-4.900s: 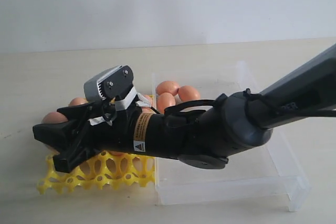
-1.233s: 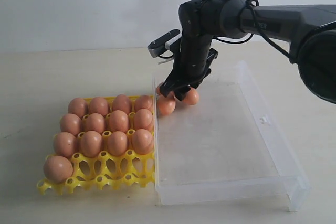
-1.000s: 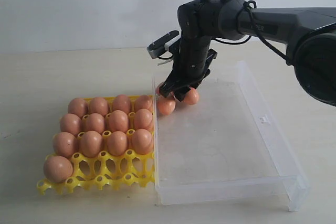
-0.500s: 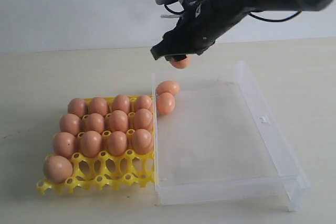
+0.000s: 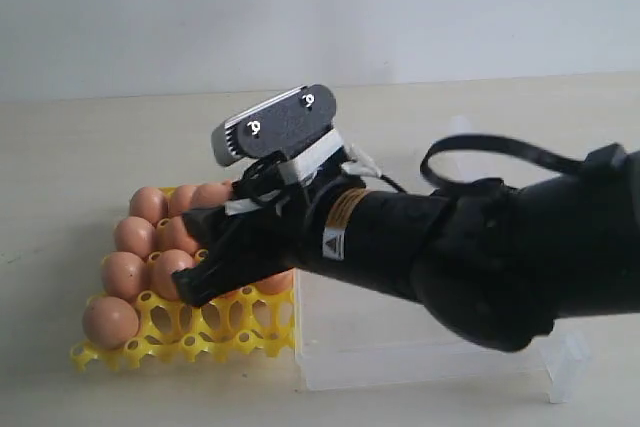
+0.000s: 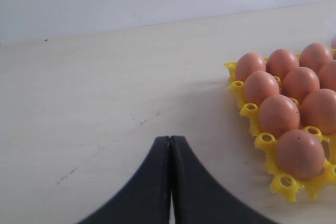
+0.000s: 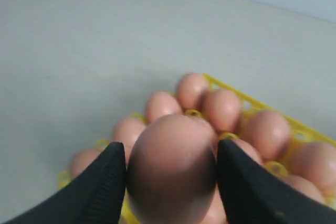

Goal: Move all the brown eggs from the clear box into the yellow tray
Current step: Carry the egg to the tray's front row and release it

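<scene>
My right gripper [image 7: 172, 149] is shut on a brown egg [image 7: 172, 174], one black finger on each side of it. In the exterior view that gripper [image 5: 203, 282] reaches across and hangs well above the yellow tray [image 5: 215, 334]. Several brown eggs [image 5: 110, 320] sit in the tray's cups; the arm hides the tray's right part. The front wall of the clear box [image 5: 420, 367], part of its floor and its far right corner show, and the rest is hidden behind the arm. My left gripper [image 6: 170, 140] is shut on nothing over bare table, beside the tray [image 6: 247, 111] and its eggs [image 6: 279, 115].
The thick black right arm [image 5: 470, 257] lies over the box and the tray's right side. A pale table [image 5: 80, 147] runs to a white wall at the back. The tray's front row shows open cups [image 5: 190, 327].
The right arm lifted one egg from the box's far left corner and has swung it left and toward the front over the tray. Two eggs seen in the box half a second ago are now hidden.
</scene>
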Controlling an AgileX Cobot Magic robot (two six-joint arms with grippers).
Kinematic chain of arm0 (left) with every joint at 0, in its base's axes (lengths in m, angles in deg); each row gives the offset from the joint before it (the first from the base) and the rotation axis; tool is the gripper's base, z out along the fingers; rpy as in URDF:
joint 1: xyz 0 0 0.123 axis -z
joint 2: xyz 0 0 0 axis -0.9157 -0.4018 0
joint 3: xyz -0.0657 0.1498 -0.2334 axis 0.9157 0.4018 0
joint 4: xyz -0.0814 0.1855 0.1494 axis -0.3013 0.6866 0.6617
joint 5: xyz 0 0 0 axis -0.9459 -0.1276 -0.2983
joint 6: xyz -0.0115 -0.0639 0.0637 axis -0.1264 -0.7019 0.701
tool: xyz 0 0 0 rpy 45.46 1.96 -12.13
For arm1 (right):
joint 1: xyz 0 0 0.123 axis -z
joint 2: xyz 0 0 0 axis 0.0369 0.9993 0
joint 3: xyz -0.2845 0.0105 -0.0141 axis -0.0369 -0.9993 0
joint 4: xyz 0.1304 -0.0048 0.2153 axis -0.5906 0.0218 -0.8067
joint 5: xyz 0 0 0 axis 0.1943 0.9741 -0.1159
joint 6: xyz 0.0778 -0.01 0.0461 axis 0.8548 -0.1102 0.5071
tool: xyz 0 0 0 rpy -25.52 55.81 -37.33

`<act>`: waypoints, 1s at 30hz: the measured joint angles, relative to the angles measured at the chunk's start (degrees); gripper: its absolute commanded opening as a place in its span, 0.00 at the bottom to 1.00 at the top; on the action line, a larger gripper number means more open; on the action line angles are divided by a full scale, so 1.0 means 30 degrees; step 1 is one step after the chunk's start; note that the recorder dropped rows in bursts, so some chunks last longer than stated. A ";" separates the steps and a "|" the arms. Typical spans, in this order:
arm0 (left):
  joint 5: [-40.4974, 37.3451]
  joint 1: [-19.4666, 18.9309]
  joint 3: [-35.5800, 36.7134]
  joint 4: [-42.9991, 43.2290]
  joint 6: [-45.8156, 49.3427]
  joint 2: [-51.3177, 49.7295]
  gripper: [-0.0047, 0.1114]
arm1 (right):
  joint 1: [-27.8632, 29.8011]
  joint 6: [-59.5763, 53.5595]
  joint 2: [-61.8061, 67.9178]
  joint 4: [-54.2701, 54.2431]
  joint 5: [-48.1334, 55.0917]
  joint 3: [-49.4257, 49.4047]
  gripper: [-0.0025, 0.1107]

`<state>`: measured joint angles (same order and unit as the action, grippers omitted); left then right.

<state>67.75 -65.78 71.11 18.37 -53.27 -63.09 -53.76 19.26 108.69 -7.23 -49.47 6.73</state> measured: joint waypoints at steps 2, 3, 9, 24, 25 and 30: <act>0.0000 0.0000 0.0000 0.0000 0.0000 0.0000 0.04 | -0.0464 0.3018 0.0721 0.2337 -0.2780 -0.0201 0.02; 0.0000 0.0000 0.0000 0.0000 0.0000 0.0000 0.04 | -0.0543 0.4372 0.1226 0.3224 -0.4192 -0.0240 0.02; 0.0000 0.0000 0.0000 0.0000 0.0000 0.0000 0.04 | -0.0543 0.5871 0.4043 0.4246 -0.6415 -0.0240 0.02; 0.0000 0.0000 0.0000 0.0000 0.0000 0.0000 0.04 | -0.0543 0.6871 0.6668 0.3474 -0.6589 0.1286 0.02; 0.0000 0.0000 0.0000 0.0000 0.0000 0.0000 0.04 | -0.0543 0.6871 0.6701 0.3386 -0.6589 0.1286 0.02; 0.0000 0.0000 0.0000 0.0000 0.0000 0.0000 0.04 | -0.0543 0.6871 0.6701 0.3126 -0.6512 0.1286 0.11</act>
<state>67.75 -65.78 71.11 18.37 -53.27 -63.09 -55.39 39.87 128.80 2.15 -69.01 10.59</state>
